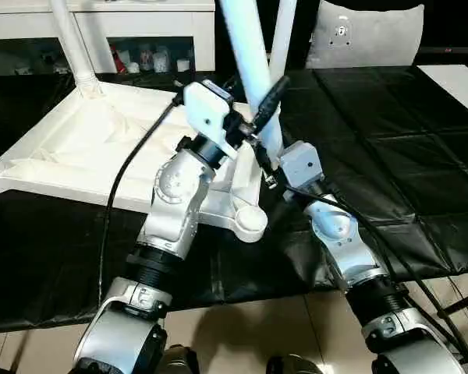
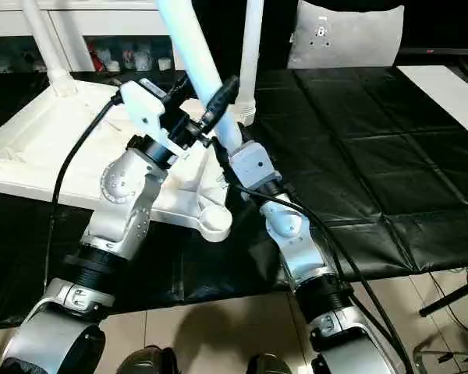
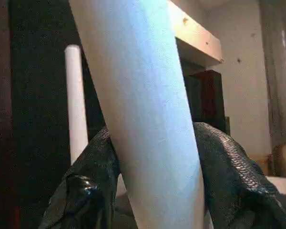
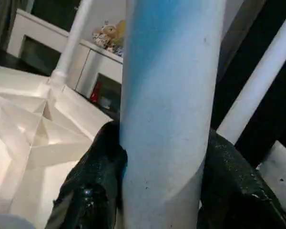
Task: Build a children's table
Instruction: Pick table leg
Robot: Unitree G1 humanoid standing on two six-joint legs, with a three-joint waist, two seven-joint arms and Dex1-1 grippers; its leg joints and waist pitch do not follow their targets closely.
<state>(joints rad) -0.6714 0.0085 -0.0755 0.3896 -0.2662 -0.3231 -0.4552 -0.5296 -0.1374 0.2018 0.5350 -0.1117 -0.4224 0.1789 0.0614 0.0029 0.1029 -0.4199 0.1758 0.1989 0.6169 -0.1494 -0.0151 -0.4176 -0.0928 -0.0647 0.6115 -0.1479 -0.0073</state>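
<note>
Here, table top: the children's table [image 1: 86,148] lies upside down on the black-covered bench [image 1: 390,140], ribbed underside facing up, toward the robot's left half of the bench.
Fitted legs: one tube leg [image 1: 74,43] stands in the far-left corner socket; another leg [image 2: 252,54] stands upright at the far-right corner.
Near corner: an empty round socket [image 1: 252,220] sits at the edge nearest the robot, just below the two wrists.
Held leg: a fourth white leg [image 1: 249,54] rises tilted, leaning toward the robot's left at its top, above the table's near-right part.
Left gripper: the left gripper [image 3: 157,191] is clamped on the held leg, a black finger [image 3: 86,191] pressing each side of the tube.
Right gripper: the right gripper [image 4: 164,191] grasps the same leg lower down, just beneath the left one, its fingers [image 4: 95,181] hugging both sides.
Background: a white shelf unit [image 1: 140,31] stands behind the bench, and a grey cushion [image 1: 366,35] lies at its far edge.
</note>
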